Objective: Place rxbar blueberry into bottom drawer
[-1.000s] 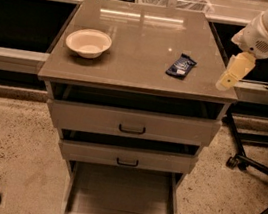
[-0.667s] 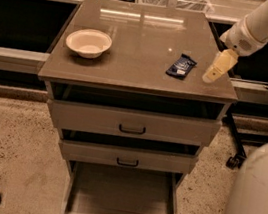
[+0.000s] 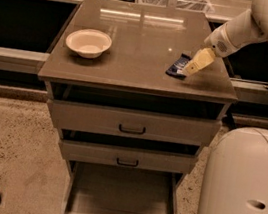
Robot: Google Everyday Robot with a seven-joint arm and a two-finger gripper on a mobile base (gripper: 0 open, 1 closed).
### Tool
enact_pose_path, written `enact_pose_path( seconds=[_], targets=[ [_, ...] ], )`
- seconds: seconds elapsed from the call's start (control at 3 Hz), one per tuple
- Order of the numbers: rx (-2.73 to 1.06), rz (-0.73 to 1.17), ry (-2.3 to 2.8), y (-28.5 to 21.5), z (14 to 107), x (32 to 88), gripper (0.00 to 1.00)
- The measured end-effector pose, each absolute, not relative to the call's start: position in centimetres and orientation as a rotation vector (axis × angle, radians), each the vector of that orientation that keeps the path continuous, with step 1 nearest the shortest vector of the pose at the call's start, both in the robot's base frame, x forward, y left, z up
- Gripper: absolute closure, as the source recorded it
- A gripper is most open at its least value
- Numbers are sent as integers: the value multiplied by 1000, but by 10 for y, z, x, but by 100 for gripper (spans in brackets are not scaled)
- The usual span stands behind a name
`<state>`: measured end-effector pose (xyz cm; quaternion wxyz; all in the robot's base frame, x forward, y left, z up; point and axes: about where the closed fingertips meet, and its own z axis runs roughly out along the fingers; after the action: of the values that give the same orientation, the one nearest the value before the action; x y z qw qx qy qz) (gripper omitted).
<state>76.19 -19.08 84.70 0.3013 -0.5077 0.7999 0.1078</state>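
Note:
The rxbar blueberry (image 3: pixel 177 65), a small flat dark navy bar, lies on the right part of the cabinet top (image 3: pixel 139 44). My gripper (image 3: pixel 193 67) reaches in from the upper right on a white arm and sits just right of the bar, its tip touching or overlapping the bar's right edge. The bottom drawer (image 3: pixel 121 203) is pulled out at the foot of the cabinet; its flat floor shows nothing on it.
A cream bowl (image 3: pixel 88 42) stands on the left of the cabinet top. The two upper drawers (image 3: pixel 132 125) with dark handles are slightly open. A white part of my arm fills the lower right. Dark bins flank the cabinet.
My gripper has moved left and down across the cabinet's right edge to reach the bar. A white part of my arm has come into view at the lower right.

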Motion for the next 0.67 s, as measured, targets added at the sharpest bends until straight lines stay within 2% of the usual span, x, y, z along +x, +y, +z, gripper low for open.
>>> enact_pose_path(
  seconds=[0.33, 0.67],
  targets=[
    [-1343, 291, 2121, -190, 846, 763, 0],
    [-1379, 372, 2114, -164, 839, 759, 0]
  ],
)
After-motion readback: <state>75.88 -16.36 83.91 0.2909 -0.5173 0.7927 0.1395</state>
